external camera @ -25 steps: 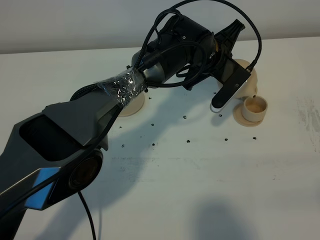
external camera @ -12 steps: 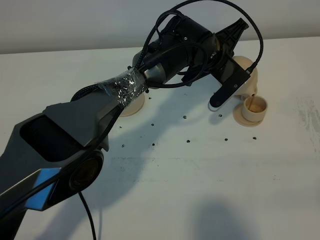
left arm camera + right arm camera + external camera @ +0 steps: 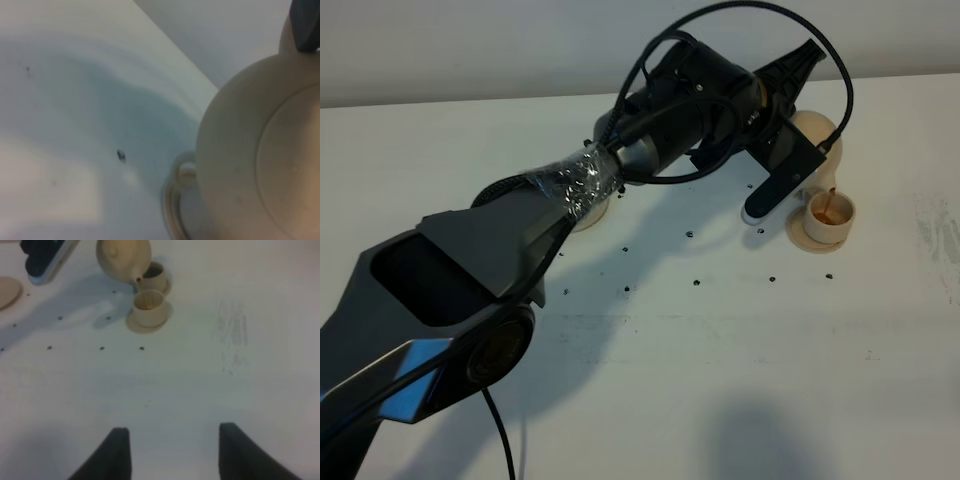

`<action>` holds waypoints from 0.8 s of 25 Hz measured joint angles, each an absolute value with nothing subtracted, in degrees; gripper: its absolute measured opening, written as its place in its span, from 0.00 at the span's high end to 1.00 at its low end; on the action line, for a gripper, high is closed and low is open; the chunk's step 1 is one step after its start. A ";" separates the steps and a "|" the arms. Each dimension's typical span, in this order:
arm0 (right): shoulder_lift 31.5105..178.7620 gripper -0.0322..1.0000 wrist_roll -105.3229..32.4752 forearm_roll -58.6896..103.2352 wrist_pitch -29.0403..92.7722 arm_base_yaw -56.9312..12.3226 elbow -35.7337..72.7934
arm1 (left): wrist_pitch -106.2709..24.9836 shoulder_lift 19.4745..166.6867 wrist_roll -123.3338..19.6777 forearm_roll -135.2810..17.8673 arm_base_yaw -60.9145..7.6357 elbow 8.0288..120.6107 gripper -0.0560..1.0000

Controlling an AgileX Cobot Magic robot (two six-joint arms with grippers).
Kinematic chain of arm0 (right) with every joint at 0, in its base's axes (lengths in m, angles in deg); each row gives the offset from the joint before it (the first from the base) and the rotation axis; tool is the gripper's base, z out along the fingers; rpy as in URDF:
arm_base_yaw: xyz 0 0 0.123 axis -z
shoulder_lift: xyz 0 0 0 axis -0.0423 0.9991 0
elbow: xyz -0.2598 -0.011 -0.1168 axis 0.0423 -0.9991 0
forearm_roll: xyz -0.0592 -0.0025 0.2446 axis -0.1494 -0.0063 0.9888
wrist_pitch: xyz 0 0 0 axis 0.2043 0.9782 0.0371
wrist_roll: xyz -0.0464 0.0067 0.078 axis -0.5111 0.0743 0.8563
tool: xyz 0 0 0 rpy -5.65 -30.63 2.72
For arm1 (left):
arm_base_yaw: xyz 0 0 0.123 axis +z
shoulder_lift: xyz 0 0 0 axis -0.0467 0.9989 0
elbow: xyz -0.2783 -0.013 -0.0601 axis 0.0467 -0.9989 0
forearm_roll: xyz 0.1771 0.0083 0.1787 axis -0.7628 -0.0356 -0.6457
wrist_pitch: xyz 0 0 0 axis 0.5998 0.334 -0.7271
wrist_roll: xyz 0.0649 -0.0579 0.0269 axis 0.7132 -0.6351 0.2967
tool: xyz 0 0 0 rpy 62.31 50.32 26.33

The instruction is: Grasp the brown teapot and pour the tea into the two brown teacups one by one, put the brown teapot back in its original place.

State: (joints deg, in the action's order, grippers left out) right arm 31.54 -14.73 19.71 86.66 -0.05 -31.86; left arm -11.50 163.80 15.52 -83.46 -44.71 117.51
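My left gripper (image 3: 796, 128) reaches across to the right and is shut on the brown teapot (image 3: 817, 138), holding it tipped spout-down. A thin stream of tea runs from the spout into the near teacup (image 3: 828, 212), which stands on its small saucer. The right wrist view shows the tipped teapot (image 3: 123, 259), the near teacup (image 3: 148, 306) and the second teacup (image 3: 153, 272) just behind it. The left wrist view is filled by the teapot (image 3: 260, 165), one dark finger (image 3: 305, 25) and part of a cup (image 3: 181, 195). My right gripper (image 3: 172, 450) hangs open over bare table.
The flat wide saucer (image 3: 588, 212) lies left of the cups, mostly covered by my left arm; it also shows at the edge of the right wrist view as the saucer (image 3: 7, 290). Small dark specks dot the white table (image 3: 720, 330).
The teapot has tipped further and shifted slightly right. Tea now streams into the near teacup, which holds brown liquid. The right gripper has not moved.
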 joint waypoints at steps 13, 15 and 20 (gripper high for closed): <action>31.54 0.58 -14.73 19.71 86.66 -0.05 -31.86 | -12.35 164.31 17.63 -84.92 -44.96 117.51 0.86; 31.54 0.58 -14.73 19.71 86.66 -0.05 -31.86 | -12.35 164.31 18.24 -84.92 -44.96 117.51 0.86; 31.54 0.58 -14.73 19.71 86.66 -0.05 -31.86 | -12.83 164.31 19.51 -84.92 -44.96 117.51 0.86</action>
